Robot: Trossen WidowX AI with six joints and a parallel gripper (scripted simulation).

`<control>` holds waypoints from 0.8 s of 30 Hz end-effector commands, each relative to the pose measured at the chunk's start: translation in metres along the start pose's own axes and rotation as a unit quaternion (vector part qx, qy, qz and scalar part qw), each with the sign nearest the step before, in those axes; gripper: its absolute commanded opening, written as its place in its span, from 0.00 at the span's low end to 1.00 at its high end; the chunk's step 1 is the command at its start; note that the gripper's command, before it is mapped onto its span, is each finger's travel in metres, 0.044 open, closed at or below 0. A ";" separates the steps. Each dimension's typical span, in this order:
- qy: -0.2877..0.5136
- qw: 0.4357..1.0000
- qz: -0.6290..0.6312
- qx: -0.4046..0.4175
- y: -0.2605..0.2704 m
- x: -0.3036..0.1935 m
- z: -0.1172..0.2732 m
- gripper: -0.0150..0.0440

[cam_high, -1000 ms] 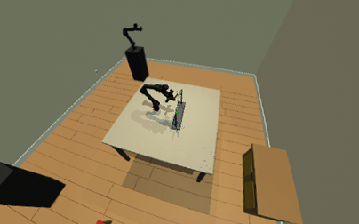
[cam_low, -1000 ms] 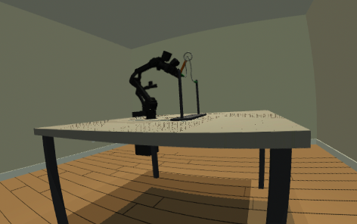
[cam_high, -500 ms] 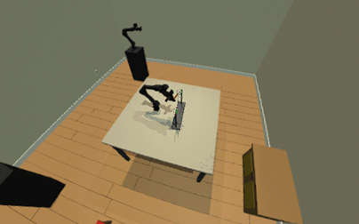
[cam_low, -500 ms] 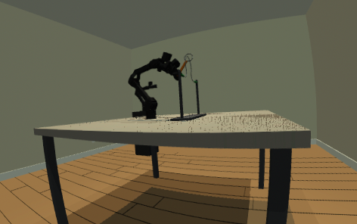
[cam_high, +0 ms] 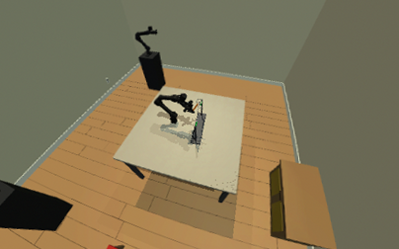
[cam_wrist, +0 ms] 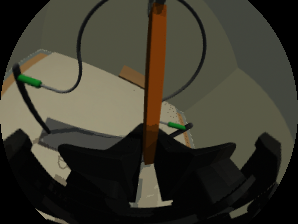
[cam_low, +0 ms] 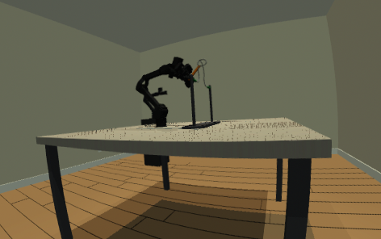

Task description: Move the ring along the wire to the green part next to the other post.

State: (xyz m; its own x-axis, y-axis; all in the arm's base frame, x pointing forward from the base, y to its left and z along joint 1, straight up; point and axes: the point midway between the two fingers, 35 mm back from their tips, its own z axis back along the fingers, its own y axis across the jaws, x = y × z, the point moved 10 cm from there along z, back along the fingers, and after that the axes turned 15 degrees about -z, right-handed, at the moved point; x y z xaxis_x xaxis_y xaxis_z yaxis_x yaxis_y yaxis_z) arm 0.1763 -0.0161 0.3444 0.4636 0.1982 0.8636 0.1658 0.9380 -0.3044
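My gripper (cam_high: 192,109) (cam_low: 191,76) (cam_wrist: 147,127) is shut on the orange handle (cam_high: 195,106) (cam_low: 195,71) (cam_wrist: 155,75). The handle slants up from the fingers to the ring (cam_low: 206,62), which is high at the top of the wire (cam_low: 204,76) (cam_wrist: 78,55), above both posts. The ring is out of the wrist view; whether it touches the wire cannot be told. In the wrist view, one green part (cam_wrist: 30,80) is at the left by its post (cam_wrist: 31,106), the other green part (cam_wrist: 176,125) at the right, behind the handle, by its post (cam_wrist: 189,127).
The dark base (cam_high: 199,127) (cam_wrist: 90,142) under the posts lies on the pale table (cam_high: 166,147) (cam_low: 262,131). In the exterior view, the near post (cam_low: 193,101) stands close to the fingers and the far post (cam_low: 211,105) is behind it. A second arm stands on a black pedestal (cam_high: 152,71) beyond the table.
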 end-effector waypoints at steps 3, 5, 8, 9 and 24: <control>-0.010 0.999 0.041 -0.023 0.001 -0.004 -0.001 0.00; -0.014 0.998 0.053 -0.031 0.001 -0.004 -0.001 0.00; -0.020 0.996 0.072 -0.042 0.001 -0.005 -0.001 0.00; -0.022 0.996 0.079 -0.045 0.001 -0.005 -0.001 0.00; -0.050 0.978 0.173 -0.100 0.001 -0.008 -0.003 0.00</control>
State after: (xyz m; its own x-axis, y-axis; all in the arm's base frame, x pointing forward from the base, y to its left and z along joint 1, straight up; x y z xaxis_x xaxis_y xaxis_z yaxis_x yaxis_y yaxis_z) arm 0.1762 -0.0172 0.3387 0.4339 0.4955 0.7525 0.1837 0.7690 -0.6123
